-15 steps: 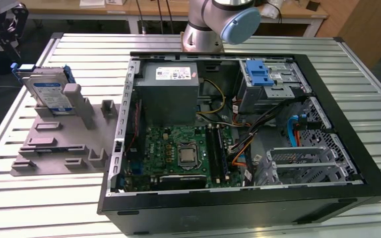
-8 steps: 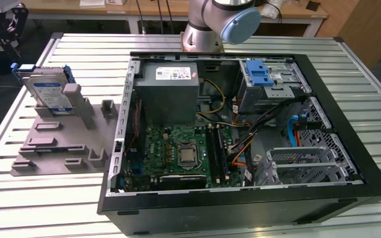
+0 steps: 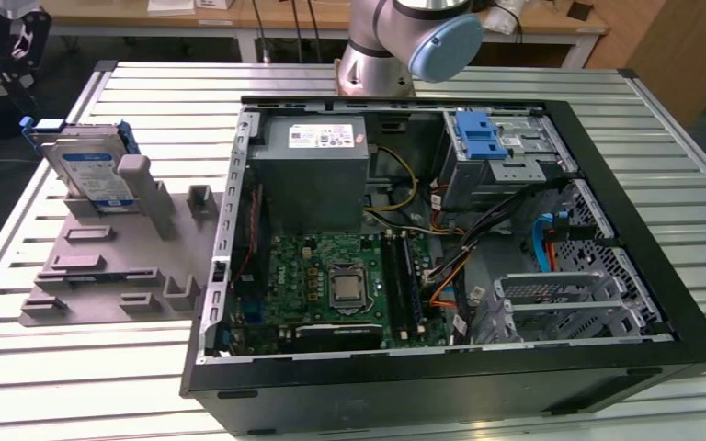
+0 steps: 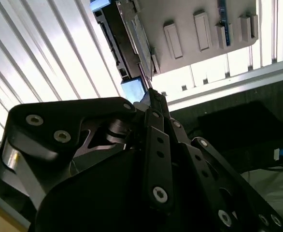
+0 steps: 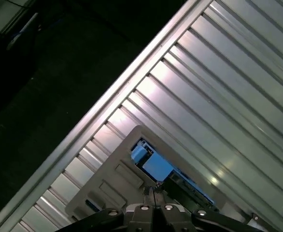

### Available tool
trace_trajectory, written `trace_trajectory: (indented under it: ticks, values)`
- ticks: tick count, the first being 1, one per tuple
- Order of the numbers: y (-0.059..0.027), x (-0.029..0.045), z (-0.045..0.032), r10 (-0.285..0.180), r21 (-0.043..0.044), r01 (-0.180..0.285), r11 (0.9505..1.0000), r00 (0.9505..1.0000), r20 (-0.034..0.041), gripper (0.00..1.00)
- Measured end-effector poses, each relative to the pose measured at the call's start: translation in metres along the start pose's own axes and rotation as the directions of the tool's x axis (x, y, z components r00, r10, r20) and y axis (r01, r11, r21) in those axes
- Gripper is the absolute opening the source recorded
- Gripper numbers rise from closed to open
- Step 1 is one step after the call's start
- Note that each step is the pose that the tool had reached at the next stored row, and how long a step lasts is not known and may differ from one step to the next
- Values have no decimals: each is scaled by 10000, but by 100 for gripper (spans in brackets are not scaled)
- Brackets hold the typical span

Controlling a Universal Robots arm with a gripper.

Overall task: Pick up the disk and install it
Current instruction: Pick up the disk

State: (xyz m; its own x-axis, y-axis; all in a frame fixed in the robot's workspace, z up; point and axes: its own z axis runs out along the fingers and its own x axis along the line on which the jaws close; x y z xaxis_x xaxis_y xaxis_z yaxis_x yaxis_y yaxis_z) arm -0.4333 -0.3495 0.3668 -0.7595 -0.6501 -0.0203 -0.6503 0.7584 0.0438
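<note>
Accordingly, I recorded my pincer [image 5: 153, 193] as closed: in both wrist views its two fingers lay pressed together with nothing gripped between them. In the first wrist view the fingertips pointed down at the disk [image 5: 156, 167], close to its upper edge; whether they touched it I could not tell. The disk stood on edge in a slot of the grey holder plate [image 3: 102, 276], its white-and-blue label facing outward and its blue rail frame showing round the edges. In the exterior view the disk sat at ten o'clock of the open computer case [image 3: 451, 390], apart from it, and the holder plate lay flat just beside the case at its nine o'clock. Both rested on the slatted metal table [image 3: 71, 377]. Inside the case the grey power-supply box [image 3: 310, 170] occupied eleven o'clock, the blue latch [image 3: 481, 138] one o'clock, the green motherboard [image 3: 335, 276] seven o'clock. The base of my arm [image 3: 390, 41] stood at twelve o'clock beyond the case.
</note>
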Motion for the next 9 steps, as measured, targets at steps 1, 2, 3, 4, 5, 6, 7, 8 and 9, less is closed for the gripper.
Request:
trace_trajectory:
  ticks: [1,2,3,4,5,6,7,8,9]
  values:
    - [0,0,1,-181,-4,181,9998,9998,-8,11]
    - [0,0,2,-359,-8,359,9994,9994,-15,11]
    - [0,0,2,-534,-11,534,9986,9986,-23,11]
    - [0,0,3,-729,-15,729,9973,9973,-31,11]
    - [0,0,4,-908,-20,908,9959,9959,-38,11]
    - [0,0,5,-1088,-23,1087,9941,9941,-45,11]
    - [0,0,6,-1265,-28,1265,9920,9920,-52,11]
    - [0,0,6,-1444,-33,1444,9895,9895,-60,11]
    - [0,0,6,-1621,-37,1620,9868,9868,-67,11]
